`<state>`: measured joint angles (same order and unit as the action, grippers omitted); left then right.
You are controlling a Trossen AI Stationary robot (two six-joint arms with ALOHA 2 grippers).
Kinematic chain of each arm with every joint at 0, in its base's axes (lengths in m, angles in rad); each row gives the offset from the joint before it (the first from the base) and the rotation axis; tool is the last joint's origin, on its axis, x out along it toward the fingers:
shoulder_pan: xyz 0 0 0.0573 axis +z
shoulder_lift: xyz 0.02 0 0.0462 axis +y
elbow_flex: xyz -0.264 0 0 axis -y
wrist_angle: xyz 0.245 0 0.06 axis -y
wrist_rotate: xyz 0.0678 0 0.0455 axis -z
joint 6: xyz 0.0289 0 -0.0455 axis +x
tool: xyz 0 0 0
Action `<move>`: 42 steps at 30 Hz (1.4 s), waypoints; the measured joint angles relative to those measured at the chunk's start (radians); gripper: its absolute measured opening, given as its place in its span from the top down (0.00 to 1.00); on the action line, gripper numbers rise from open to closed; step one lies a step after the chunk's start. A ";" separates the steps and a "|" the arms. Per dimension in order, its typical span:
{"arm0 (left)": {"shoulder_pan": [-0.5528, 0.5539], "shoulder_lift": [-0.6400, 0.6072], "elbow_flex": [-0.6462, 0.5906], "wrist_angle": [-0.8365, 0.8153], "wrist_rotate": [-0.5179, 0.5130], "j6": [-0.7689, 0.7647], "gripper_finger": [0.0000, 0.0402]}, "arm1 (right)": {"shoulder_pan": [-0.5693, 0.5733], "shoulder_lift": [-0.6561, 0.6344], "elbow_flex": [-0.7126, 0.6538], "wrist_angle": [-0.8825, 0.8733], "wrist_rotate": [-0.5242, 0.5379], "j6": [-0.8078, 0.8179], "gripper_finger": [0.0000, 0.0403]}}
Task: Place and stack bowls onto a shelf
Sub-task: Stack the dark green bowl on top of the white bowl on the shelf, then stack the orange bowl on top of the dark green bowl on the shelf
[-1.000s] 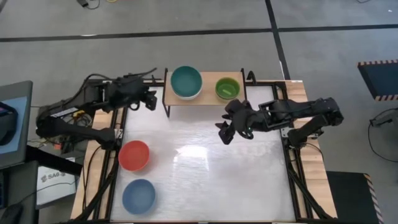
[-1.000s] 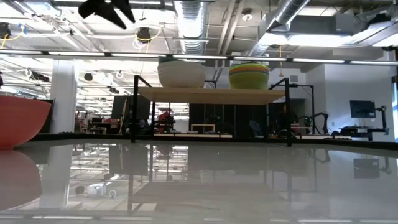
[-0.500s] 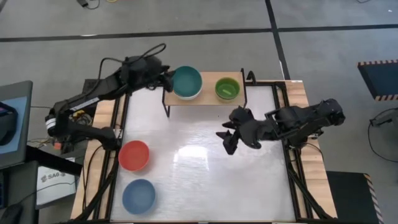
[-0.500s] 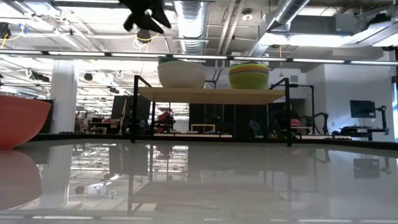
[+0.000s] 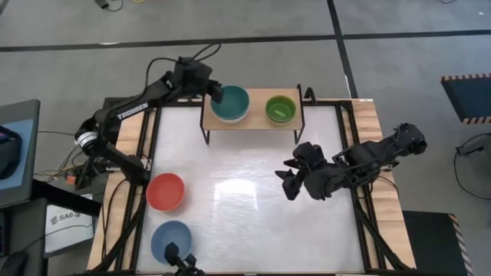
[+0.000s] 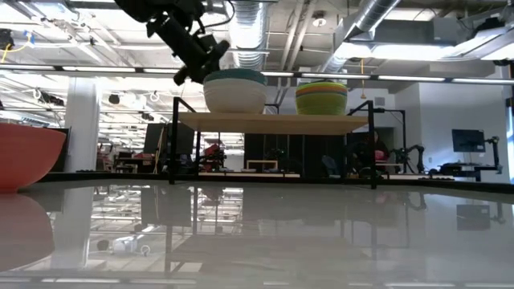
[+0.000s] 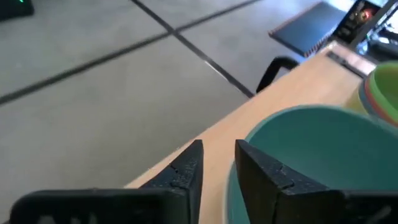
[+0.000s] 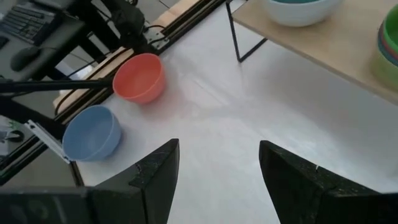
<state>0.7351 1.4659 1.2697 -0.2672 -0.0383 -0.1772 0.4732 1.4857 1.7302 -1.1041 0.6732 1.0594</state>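
Reaching to the shelf (image 5: 257,122) with the left claw (image 7: 214,168), fingers slightly parted astride the rim of the teal bowl (image 5: 230,102), likely adjusting it. Hovering mid-table with the right claw (image 8: 217,165), partly open, holding nothing. Waiting on the table: red bowl (image 5: 166,191), blue bowl (image 5: 170,241). Sitting beside the teal one: green bowl (image 5: 280,108).

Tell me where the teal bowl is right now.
In the high view the teal bowl sits on the left half of the shelf, beside the green bowl. The left gripper is at its left rim.
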 joint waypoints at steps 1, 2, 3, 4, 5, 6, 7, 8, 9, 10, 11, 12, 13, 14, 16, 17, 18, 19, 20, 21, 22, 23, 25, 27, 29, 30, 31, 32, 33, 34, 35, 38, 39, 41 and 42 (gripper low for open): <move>0.003 0.009 0.000 0.000 0.008 0.000 0.82 | -0.001 0.000 0.000 0.000 0.000 0.002 0.38; 0.003 0.011 0.000 0.000 0.008 0.000 0.83 | -0.002 0.000 0.000 0.000 0.003 0.003 0.38; 0.005 0.011 0.000 0.000 0.007 0.000 0.83 | -0.002 0.000 0.000 0.000 0.004 0.003 0.38; 0.005 0.011 0.000 0.003 0.002 0.001 0.84 | -0.003 0.000 0.000 0.000 0.007 0.004 0.38; 0.006 0.009 0.000 0.009 -0.007 0.001 0.85 | -0.006 0.000 0.000 -0.002 0.011 0.005 0.38; 0.007 0.006 0.000 0.010 -0.012 0.001 0.85 | -0.011 0.000 0.000 -0.004 0.014 0.005 0.38; 0.008 0.001 0.005 0.000 -0.014 0.001 0.86 | -0.015 0.000 0.000 -0.006 0.015 0.005 0.38; 0.009 -0.008 0.014 -0.014 -0.016 0.002 0.86 | -0.019 0.000 0.000 -0.008 0.016 0.006 0.38; 0.008 -0.022 0.029 -0.029 -0.014 0.009 0.87 | -0.023 0.000 0.000 -0.010 0.018 0.006 0.38; 0.006 -0.043 0.048 -0.042 -0.007 0.023 0.87 | -0.028 0.000 0.000 -0.013 0.022 0.003 0.38; 0.000 -0.067 0.066 -0.058 0.006 0.041 0.87 | -0.034 0.000 0.000 -0.013 0.023 -0.001 0.38; -0.009 -0.091 0.083 -0.083 0.014 0.063 0.87 | -0.042 0.000 0.000 -0.014 0.026 -0.007 0.38; -0.020 -0.117 0.096 -0.117 0.018 0.081 0.87 | -0.050 0.000 0.000 -0.016 0.029 -0.014 0.38; -0.032 -0.144 0.101 -0.153 0.019 0.089 0.87 | -0.061 0.000 0.000 -0.021 0.030 -0.023 0.38; -0.068 -0.195 0.099 -0.239 0.027 0.088 0.87 | -0.090 0.007 0.000 -0.026 0.030 -0.049 0.38; -0.089 -0.219 0.099 -0.288 0.034 0.089 0.87 | -0.107 0.009 0.000 -0.025 0.023 -0.069 0.38; -0.114 -0.244 0.099 -0.345 0.034 0.092 0.87 | -0.126 0.012 -0.001 -0.022 0.006 -0.088 0.38; -0.142 -0.268 0.099 -0.406 0.027 0.094 0.87 | -0.150 0.025 -0.001 -0.009 -0.015 -0.109 0.38; -0.171 -0.290 0.099 -0.467 0.014 0.094 0.87 | -0.178 0.041 0.000 0.019 -0.042 -0.131 0.38; -0.201 -0.312 0.099 -0.523 -0.008 0.089 0.87 | -0.202 0.053 0.001 0.051 -0.080 -0.157 0.38; -0.238 -0.333 0.098 -0.572 -0.036 0.085 0.87 | -0.221 0.065 -0.001 0.075 -0.129 -0.185 0.38; -0.276 -0.354 0.098 -0.615 -0.067 0.073 0.87 | -0.243 0.090 -0.002 0.104 -0.175 -0.215 0.38; -0.353 -0.401 0.098 -0.679 -0.121 0.033 0.87 | -0.288 0.142 0.000 0.229 -0.269 -0.274 0.38; -0.423 -0.449 0.098 -0.737 -0.136 -0.018 0.87 | -0.322 0.199 -0.001 0.319 -0.373 -0.321 0.38; -0.483 -0.493 0.098 -0.803 -0.141 -0.097 0.87 | -0.354 0.266 0.000 0.455 -0.469 -0.353 0.38; -0.510 -0.511 0.098 -0.836 -0.149 -0.139 0.87 | -0.367 0.297 0.000 0.497 -0.507 -0.358 0.38; -0.538 -0.529 0.098 -0.868 -0.159 -0.180 0.87 | -0.379 0.331 -0.001 0.530 -0.540 -0.357 0.38; -0.564 -0.548 0.098 -0.901 -0.173 -0.220 0.87 | -0.390 0.364 -0.002 0.575 -0.567 -0.352 0.38; -0.589 -0.565 0.098 -0.936 -0.195 -0.262 0.87 | -0.400 0.391 -0.001 0.627 -0.586 -0.346 0.38; -0.613 -0.578 0.098 -0.969 -0.219 -0.305 0.87 | -0.410 0.417 0.000 0.652 -0.595 -0.334 0.38; -0.636 -0.592 0.098 -0.999 -0.244 -0.347 0.87 | -0.419 0.447 -0.001 0.671 -0.600 -0.323 0.38; -0.689 -0.620 0.098 -1.088 -0.304 -0.435 0.87 | -0.439 0.520 0.001 0.746 -0.623 -0.297 0.38; -0.702 -0.625 0.098 -1.109 -0.319 -0.460 0.87 | -0.442 0.546 0.000 0.765 -0.632 -0.286 0.38; -0.720 -0.638 0.098 -1.151 -0.338 -0.495 0.87 | -0.446 0.593 0.000 0.822 -0.645 -0.265 0.38; -0.726 -0.638 0.095 -1.164 -0.339 -0.502 0.87 | -0.446 0.612 0.000 0.838 -0.652 -0.254 0.38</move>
<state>0.0096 0.8279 1.3650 -1.4309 -0.3775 -0.6790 0.0277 2.0979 1.7299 -0.2657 0.0216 0.8053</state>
